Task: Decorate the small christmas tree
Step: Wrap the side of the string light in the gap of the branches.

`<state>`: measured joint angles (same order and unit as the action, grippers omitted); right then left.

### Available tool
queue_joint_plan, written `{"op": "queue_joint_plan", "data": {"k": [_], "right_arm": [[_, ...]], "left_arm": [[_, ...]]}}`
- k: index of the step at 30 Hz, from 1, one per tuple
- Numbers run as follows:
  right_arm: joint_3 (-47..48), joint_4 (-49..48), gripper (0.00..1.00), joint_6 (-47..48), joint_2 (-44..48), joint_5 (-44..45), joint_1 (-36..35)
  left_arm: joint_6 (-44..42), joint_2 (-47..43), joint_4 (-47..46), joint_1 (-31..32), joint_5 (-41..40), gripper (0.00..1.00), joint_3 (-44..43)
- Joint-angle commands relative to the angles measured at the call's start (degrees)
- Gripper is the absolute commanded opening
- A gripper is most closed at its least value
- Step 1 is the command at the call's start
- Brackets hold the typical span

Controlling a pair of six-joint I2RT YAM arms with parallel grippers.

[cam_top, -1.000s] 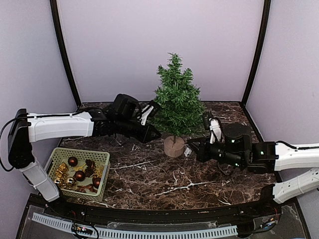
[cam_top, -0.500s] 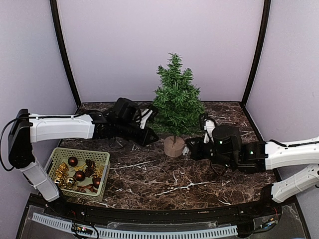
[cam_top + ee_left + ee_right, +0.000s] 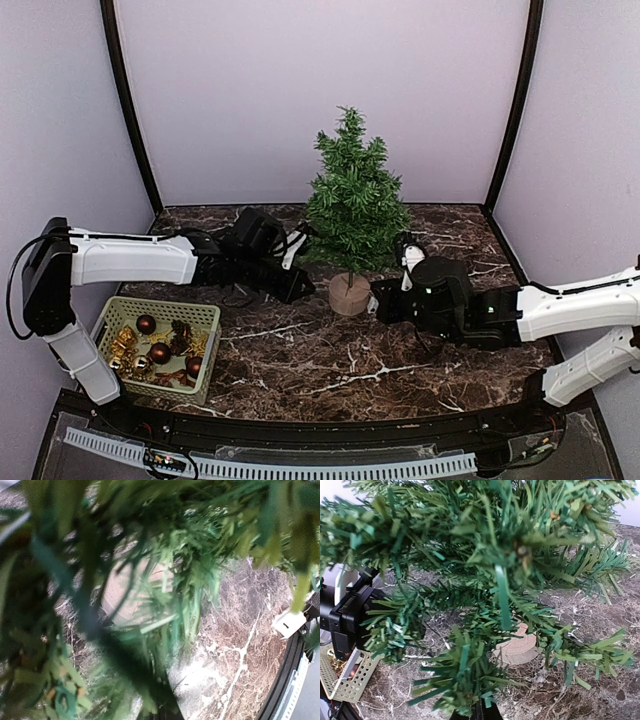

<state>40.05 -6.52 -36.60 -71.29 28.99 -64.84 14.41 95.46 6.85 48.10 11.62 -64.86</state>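
Note:
The small christmas tree (image 3: 352,200) stands mid-table on its round wooden base (image 3: 349,294), bare of ornaments. My left gripper (image 3: 298,286) is low under the tree's lower left branches, its tip narrow and shut, holding nothing I can see. In the left wrist view blurred branches (image 3: 165,545) fill the frame, with the base (image 3: 131,597) behind them. My right gripper (image 3: 377,301) is at branch height, just right of the base. In the right wrist view its dark fingers (image 3: 481,713) are together at the bottom edge, a branch tuft (image 3: 465,677) lies over them, and the base (image 3: 520,649) is beyond.
A green mesh basket (image 3: 118,312) at the front left holds dark red balls (image 3: 159,352) and gold ornaments (image 3: 123,345); its corner shows in the right wrist view (image 3: 345,682). The floor is dark marble. Walls close off the back and sides.
My left gripper has dropped lower and moved slightly left. My right arm has slid left, closer to the base.

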Motion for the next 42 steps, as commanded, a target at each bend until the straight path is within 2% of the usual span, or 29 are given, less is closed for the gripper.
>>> {"op": "queue_joint_plan", "data": {"k": [1,3,5,12,19,23,27,31,42], "right_arm": [[-0.13,-4.26,0.0,1.19,-1.02,1.25,0.35],[-0.36,-5.07,0.0,1.41,-0.8,1.31,0.32],[-0.84,-5.53,0.06,1.68,-0.15,1.33,0.29],[-5.16,-7.02,0.41,1.45,5.84,1.41,0.28],[-9.63,-9.47,0.66,1.67,12.5,1.12,0.28],[-10.24,-11.17,0.71,2.38,13.51,0.28,0.27],[-10.97,-14.22,0.73,2.78,12.69,-1.67,0.3],[-12.08,-17.73,0.8,2.33,11.66,-3.22,0.25],[-13.76,-21.75,0.89,-2.43,5.34,-0.23,0.45]], "left_arm": [[0.49,-0.01,0.13,-0.09,-2.2,0.0,1.59],[0.71,-0.01,-0.07,-0.08,-2.33,0.0,2.06],[0.99,-0.31,-0.49,-0.09,-2.49,0.0,2.64],[1.37,-2.71,-3.51,-0.44,-3.13,0.0,5.46],[3.49,-4.45,-6.45,-1.59,-2.41,0.0,7.84],[3.86,-6.53,-11.79,-1.96,-0.87,0.0,9.07],[4.61,-6.89,-13.41,-3.01,1.07,0.0,8.2],[5.75,-6.89,-14.72,-4.55,2.38,0.0,7.81],[7.57,-7.6,-17.29,-7.52,4.92,0.0,10.23]]}}
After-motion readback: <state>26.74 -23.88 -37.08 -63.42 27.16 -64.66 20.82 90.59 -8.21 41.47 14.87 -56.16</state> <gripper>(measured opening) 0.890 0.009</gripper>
